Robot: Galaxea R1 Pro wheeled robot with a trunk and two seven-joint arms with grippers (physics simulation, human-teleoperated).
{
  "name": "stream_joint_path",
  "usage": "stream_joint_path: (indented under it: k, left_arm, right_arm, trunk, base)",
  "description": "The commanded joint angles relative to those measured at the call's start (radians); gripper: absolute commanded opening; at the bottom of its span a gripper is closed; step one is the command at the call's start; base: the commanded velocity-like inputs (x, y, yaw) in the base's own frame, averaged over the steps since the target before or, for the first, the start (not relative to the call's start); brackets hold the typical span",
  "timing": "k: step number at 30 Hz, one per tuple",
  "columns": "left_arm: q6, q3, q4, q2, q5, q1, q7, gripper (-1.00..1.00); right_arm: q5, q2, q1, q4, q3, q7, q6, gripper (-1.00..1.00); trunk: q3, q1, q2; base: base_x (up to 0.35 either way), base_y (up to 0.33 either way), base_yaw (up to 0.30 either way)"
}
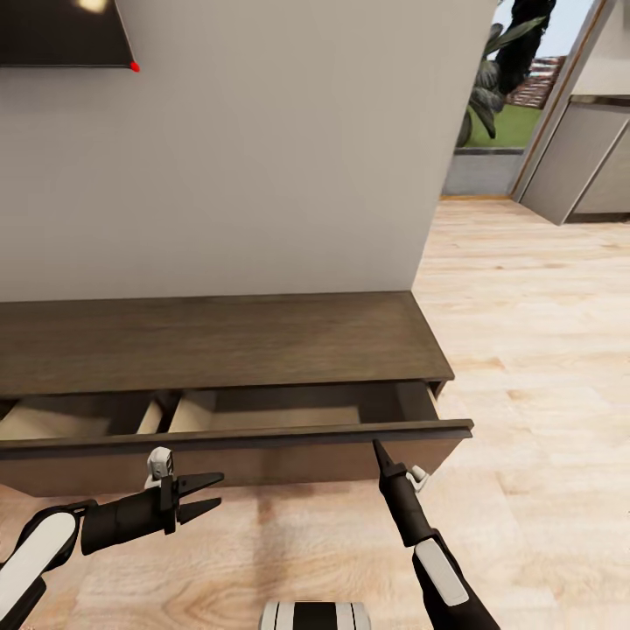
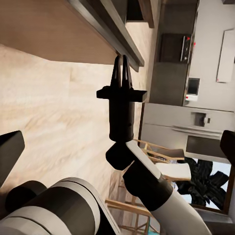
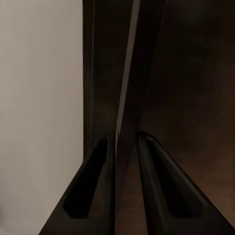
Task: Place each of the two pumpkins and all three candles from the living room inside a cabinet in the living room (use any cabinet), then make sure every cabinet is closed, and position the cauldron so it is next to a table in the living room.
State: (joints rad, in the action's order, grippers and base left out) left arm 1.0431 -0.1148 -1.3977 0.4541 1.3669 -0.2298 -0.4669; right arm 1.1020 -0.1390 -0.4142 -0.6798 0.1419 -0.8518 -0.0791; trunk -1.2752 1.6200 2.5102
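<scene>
Running wall-parallel: cabinet (image 1: 219,341), drawer (image 1: 262,451) open; right end effector (image 1: 378,448) at front.

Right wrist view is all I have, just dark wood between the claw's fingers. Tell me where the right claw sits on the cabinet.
Observer: In the head view the right claw grips the top edge of the drawer front, toward its right end, and that drawer is pulled out.
Operator: Report the left claw.
Observer: The left claw is open, low in front of the same drawer front and apart from it.
</scene>
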Motion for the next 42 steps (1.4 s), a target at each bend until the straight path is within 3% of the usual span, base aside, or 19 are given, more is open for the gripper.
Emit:
stream_joint_path:
  k: [1, 42]
  left_arm:
    - [0.0, 0.0, 0.0, 0.0, 0.0, 0.0, 0.0, 1.0]
    - [0.0, 0.0, 0.0, 0.0, 0.0, 0.0, 0.0, 1.0]
  right_arm:
    - [-0.005, -0.001, 0.0, -0.001, -0.008, -0.01, -0.004, -1.0]
    - [-0.007, -0.005, 0.0, -0.001, -0.01, -0.009, -0.004, -1.0]
  trunk:
    - [0.0, 0.0, 0.0]
    - [0.0, 0.0, 0.0]
  base:
    - [-0.109, 0.0, 0.0]
    - [-0.078, 0.0, 0.0]
